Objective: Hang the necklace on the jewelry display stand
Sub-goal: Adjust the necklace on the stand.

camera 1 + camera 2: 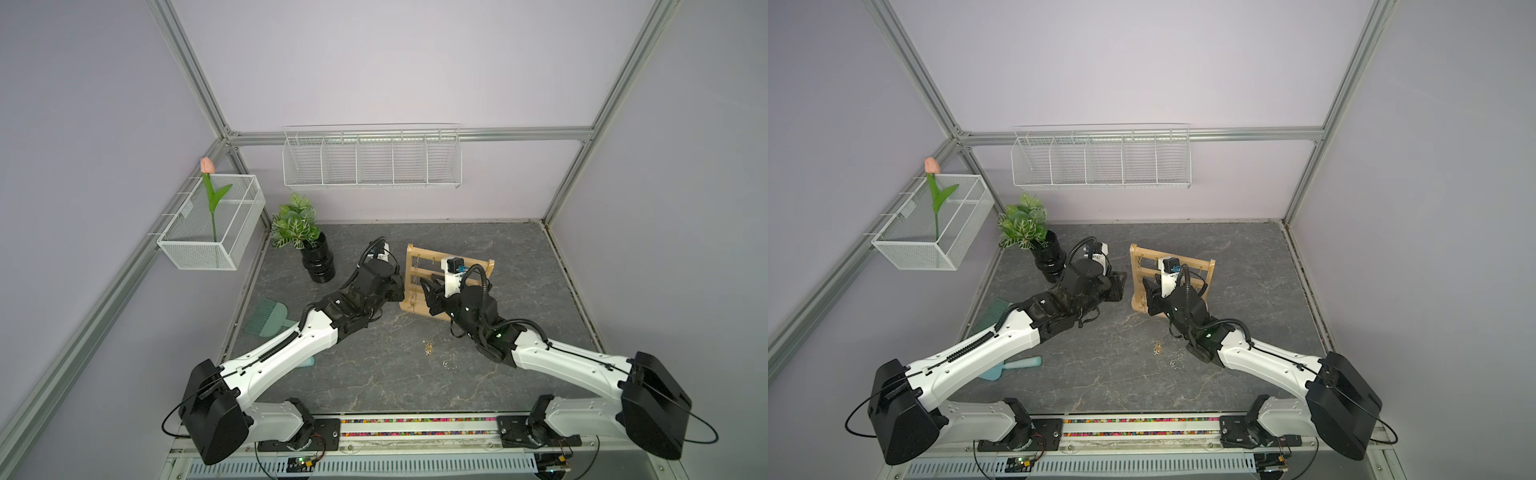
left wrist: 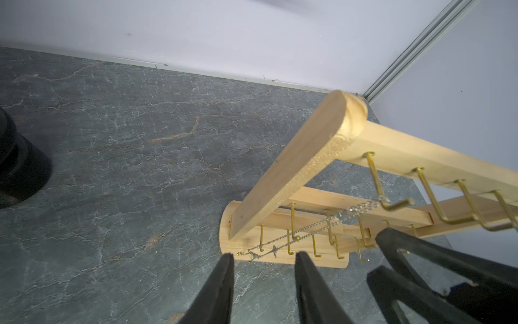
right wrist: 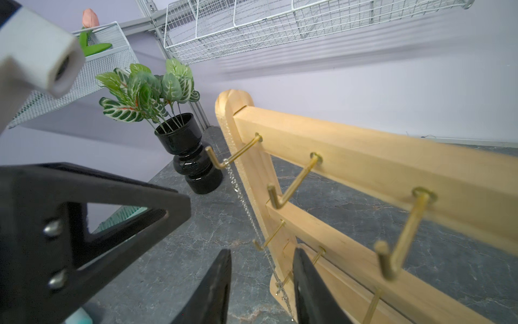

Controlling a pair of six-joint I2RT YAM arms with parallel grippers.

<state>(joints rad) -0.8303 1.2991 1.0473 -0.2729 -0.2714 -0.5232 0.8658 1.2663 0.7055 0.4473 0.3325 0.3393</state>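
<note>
Light wooden jewelry display stand (image 2: 294, 168) held the necklace (image 2: 358, 208) on its top crossbar's end hook, the chain trailing to the base. The left gripper (image 2: 263, 256) and right gripper (image 3: 262, 252) had jaws apart, gripping nothing.

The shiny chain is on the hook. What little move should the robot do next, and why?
Probably draw the right pincer straight back from the light wooden jewelry display stand. The thin silvery chain necklace already hangs from a gold hook on the top crossbar, and it dangles close to that pincer's open jaws, so a sideways move might snag it.
</note>
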